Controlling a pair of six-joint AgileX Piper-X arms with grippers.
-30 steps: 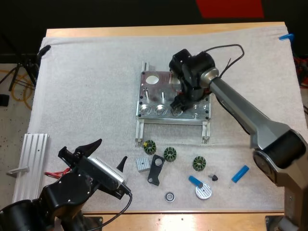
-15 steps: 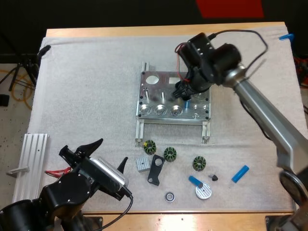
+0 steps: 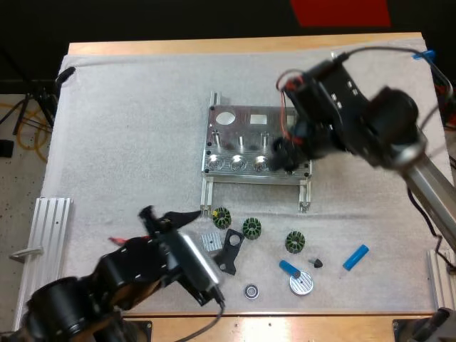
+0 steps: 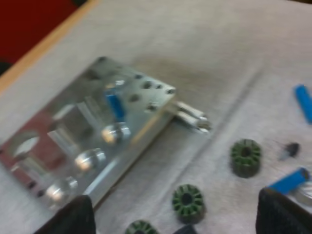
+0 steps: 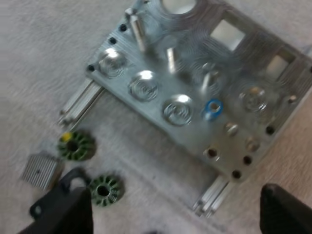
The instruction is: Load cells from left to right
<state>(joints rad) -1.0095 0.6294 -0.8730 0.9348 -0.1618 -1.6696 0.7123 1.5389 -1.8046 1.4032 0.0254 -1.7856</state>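
The right gripper (image 3: 283, 154) hangs over the right end of the metal fixture (image 3: 231, 128), fingers wide apart and clamping nothing. One blue cylinder (image 5: 212, 108) stands upright in the plate, just beside the last of three shiny round seats. The left gripper (image 3: 169, 214) — also spread open and empty — hovers near the green toothed rings (image 3: 251, 228). Two more blue cylinders (image 3: 356, 257) lie loose on the white mat (image 3: 128, 128), one touching a round metal disc (image 3: 301, 284).

The right pincer (image 3: 286, 153) has withdrawn upward, leaving a bright blue cylinder (image 5: 212, 108) in the silver metal fixture (image 3: 235, 135). The left pincer (image 3: 169, 216) has advanced toward it.
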